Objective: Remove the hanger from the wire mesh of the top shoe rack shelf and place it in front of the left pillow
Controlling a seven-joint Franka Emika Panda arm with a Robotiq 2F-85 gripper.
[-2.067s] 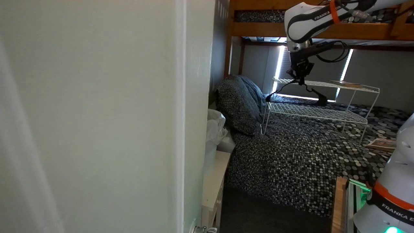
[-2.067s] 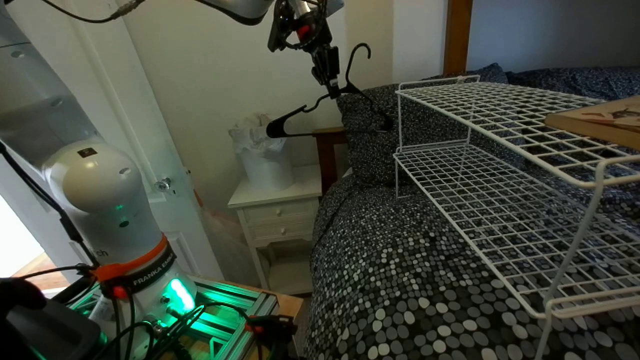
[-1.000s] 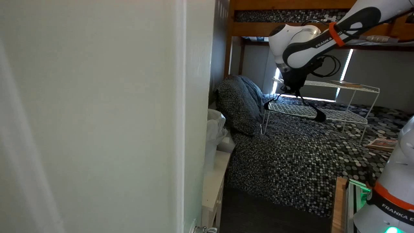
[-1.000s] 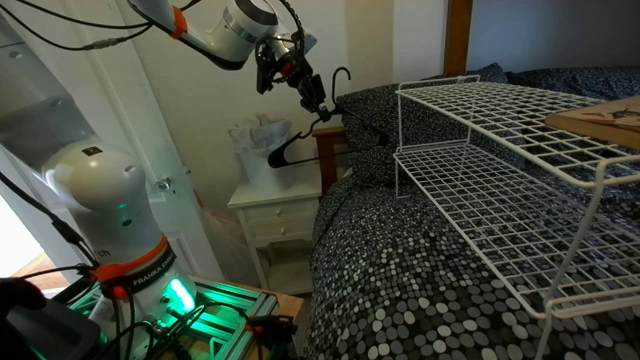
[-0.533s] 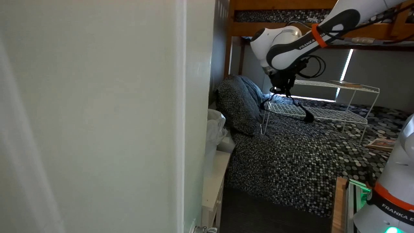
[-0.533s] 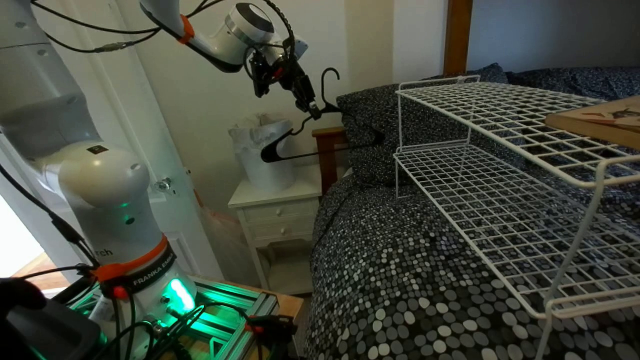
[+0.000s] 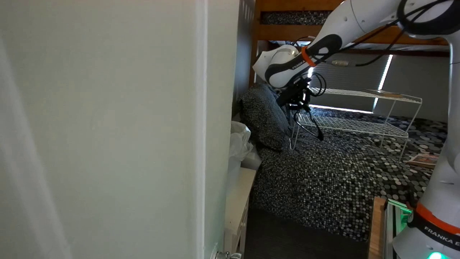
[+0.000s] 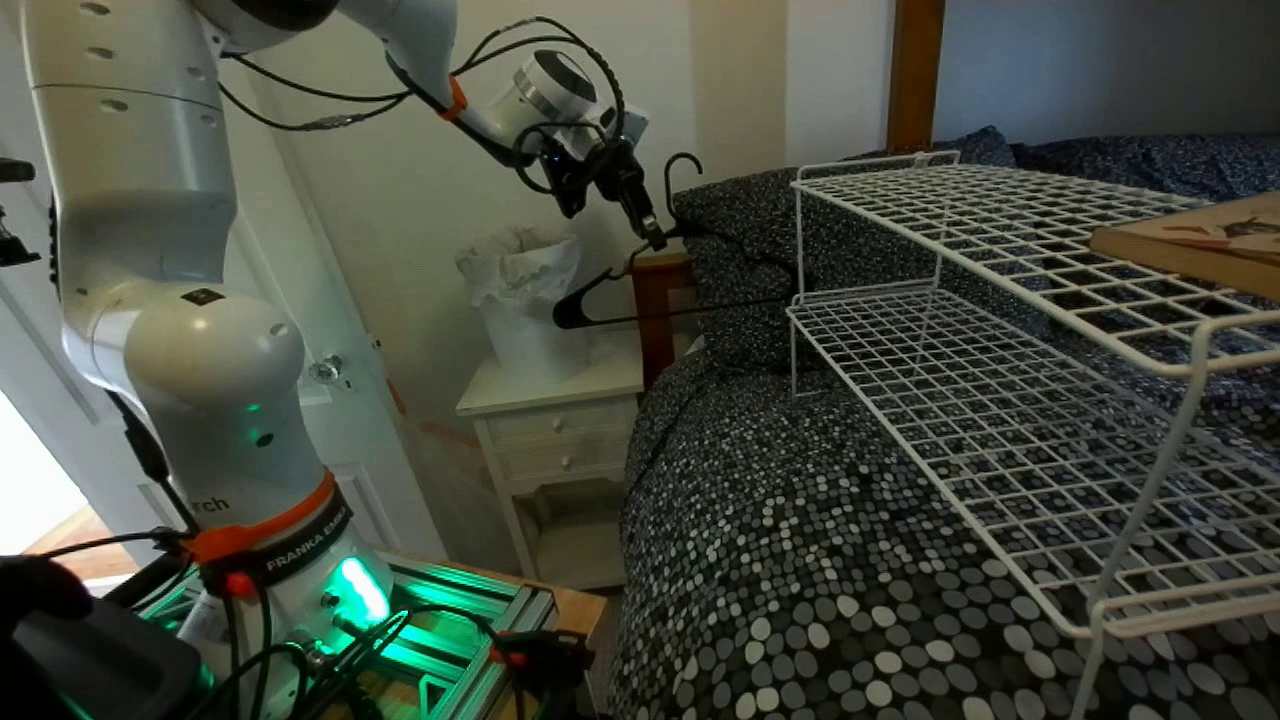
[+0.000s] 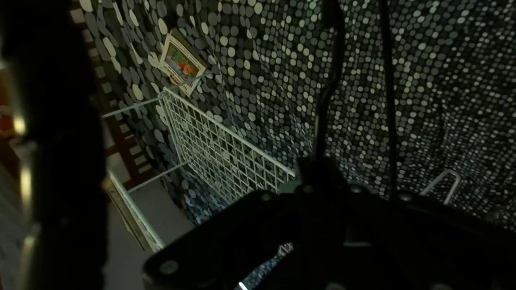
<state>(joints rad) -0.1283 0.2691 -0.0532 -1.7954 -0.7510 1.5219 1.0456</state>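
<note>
Gripper (image 8: pixel 655 238) pinches hanger (image 8: pixel 684 230) beside its upright hook — bar seemingly across the front of the pillow (image 7: pixel 264 118), one end beyond that pillow's edge — inward, then down, probably next.

A white Franka Panda arm (image 8: pixel 215 345) stands before me on a base (image 8: pixel 300 590) lit green. The elbow (image 7: pixel 427 10) is raised high, the forearm (image 7: pixel 343 27) slopes downward, and the wrist (image 8: pixel 550 85) bends at its end. Below, the black Robotiq gripper (image 8: pixel 656 238) points down at a slant, its fingers (image 8: pixel 649 220) clamped tightly together.
</note>
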